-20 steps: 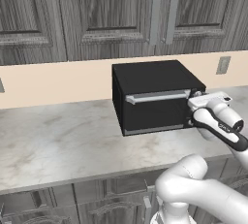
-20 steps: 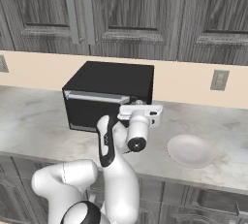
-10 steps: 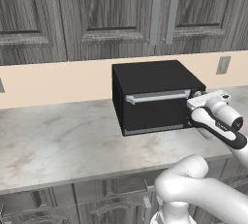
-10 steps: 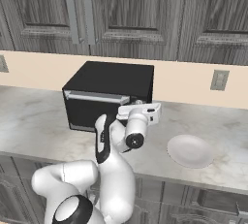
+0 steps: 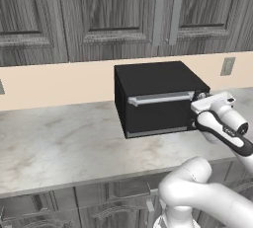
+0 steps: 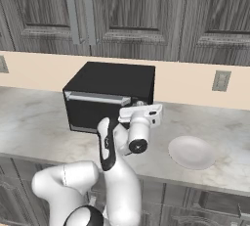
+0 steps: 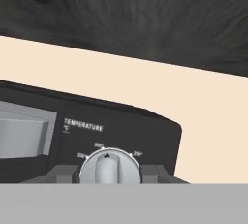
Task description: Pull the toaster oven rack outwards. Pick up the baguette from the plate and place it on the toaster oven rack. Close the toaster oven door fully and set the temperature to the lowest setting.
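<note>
The black toaster oven [image 5: 153,81] [image 6: 112,80] stands on the counter against the wall. Its toaster oven door [image 5: 158,117] is up and closed, with the silver bar handle [image 5: 160,98] along the top edge. My gripper [image 7: 110,173] is at the oven's right front, shut on the temperature knob [image 7: 110,165]. A dark fingertip [image 7: 62,173] presses each side of the knob, whose pointer stands straight up in the hand view. My gripper [image 5: 197,106] also shows against the oven's front right corner. The plate [image 6: 191,151] lies bare to the oven's right. The baguette and the toaster oven rack are hidden.
Dark wood cabinets [image 5: 123,15] hang above the oven. A wall outlet [image 6: 220,80] sits on the beige backsplash to the right. The marble counter [image 5: 59,138] stretches left of the oven, with its front edge close to the robot's base.
The hand has rolled a little to and fro at the knob while staying in place. The oven, door and plate have not moved.
</note>
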Controlling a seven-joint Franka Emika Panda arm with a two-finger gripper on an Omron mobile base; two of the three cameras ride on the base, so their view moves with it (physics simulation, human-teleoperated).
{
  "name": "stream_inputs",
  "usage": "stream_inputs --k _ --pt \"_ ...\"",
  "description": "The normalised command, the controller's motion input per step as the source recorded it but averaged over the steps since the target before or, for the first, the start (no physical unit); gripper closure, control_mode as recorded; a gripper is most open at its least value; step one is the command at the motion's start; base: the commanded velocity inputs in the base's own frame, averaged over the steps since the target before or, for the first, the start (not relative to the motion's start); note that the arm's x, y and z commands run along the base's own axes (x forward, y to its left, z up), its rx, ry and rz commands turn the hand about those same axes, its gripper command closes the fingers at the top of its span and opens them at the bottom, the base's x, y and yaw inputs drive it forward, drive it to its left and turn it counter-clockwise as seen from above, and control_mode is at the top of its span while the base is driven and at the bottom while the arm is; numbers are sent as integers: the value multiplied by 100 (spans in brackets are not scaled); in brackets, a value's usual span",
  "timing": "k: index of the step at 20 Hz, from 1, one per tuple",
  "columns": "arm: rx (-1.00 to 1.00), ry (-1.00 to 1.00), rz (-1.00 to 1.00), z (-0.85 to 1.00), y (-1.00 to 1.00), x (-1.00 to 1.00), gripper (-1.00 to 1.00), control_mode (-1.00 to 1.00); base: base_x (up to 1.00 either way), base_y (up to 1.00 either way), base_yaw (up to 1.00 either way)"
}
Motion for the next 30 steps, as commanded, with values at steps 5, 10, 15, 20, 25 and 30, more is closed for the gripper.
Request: stream_inputs --k 5,10,15,20,25,30 --pt "-16 0 32 0 -35 0 100 -100 0 0 0" --pt "-22 0 31 2 -31 0 100 -100 0 0 0" --pt "0 0 21 0 -28 0 100 -100 0 0 0" --pt "-3 11 14 27 -20 1 100 -100 0 0 0" --pt "-8 31 13 16 -12 13 100 -100 0 0 0" --pt "-13 26 11 -3 -4 11 100 -100 0 0 0"
